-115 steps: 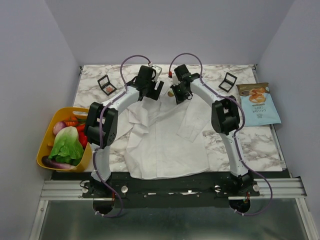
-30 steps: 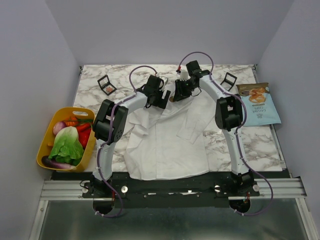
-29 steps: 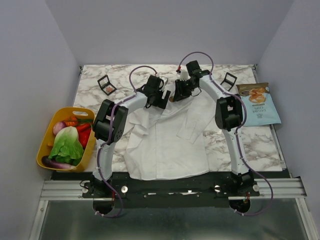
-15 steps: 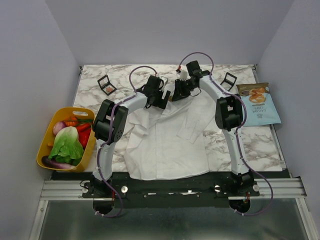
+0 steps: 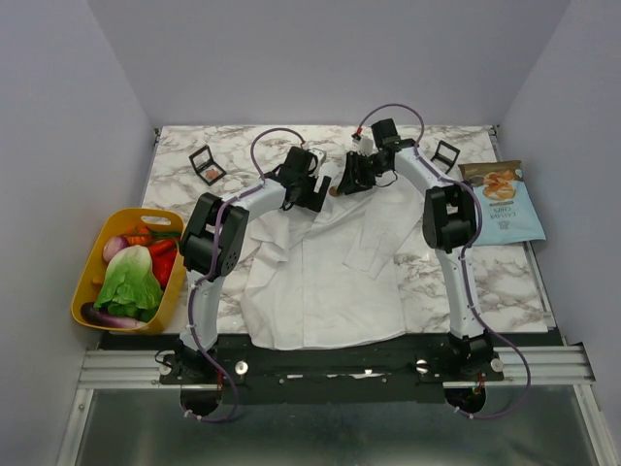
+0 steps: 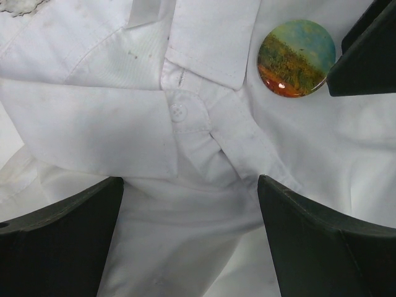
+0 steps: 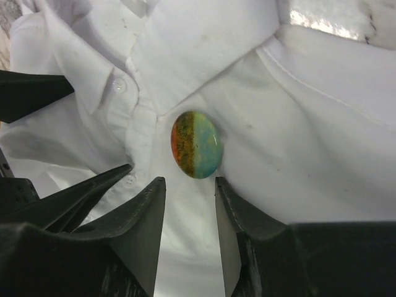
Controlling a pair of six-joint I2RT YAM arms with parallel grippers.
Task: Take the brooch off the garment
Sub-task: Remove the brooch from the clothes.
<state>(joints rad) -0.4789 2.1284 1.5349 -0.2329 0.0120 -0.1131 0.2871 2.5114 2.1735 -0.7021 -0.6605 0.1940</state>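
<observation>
White shirt point(image 5: 320, 272) lies flat mid-table, hem at the near edge, collar at the far end. Both arms reach in over the collar, and from overhead their heads crowd that spot, so the brooch is hard to make out there.

Wrist views show the brooch point(image 7: 196, 144) clearly: a small round pin, orange-red on one side running to green and blue, sitting on the shirt front just below a collar point, beside the placket. How it's fastened is hidden underneath.

Right gripper point(image 7: 189, 180): jaws narrow with a slim gap and nothing between them. Tips sit just short of the brooch's edge; can't tell if they touch it. Not gripped.

Left gripper point(image 6: 189, 182): jaws spread wide and empty, straddling the placket below the top button point(image 6: 178, 112). Both fingers are cut off by the frame's bottom edge. In its view the brooch point(image 6: 296, 57) is up and to the right, outside the jaws, with a dark finger of the right gripper just beside it, mostly out of frame.

Elsewhere on the marble table point(image 5: 505, 282):
- Yellow basket point(image 5: 87, 291) of vegetables hangs off the left edge.
- Blue snack bag point(image 5: 502, 201) lies on the right.
- One open makeup palette point(image 5: 206, 163) sits far left, another point(image 5: 442, 156) far right, partly behind the right arm's cable.
</observation>
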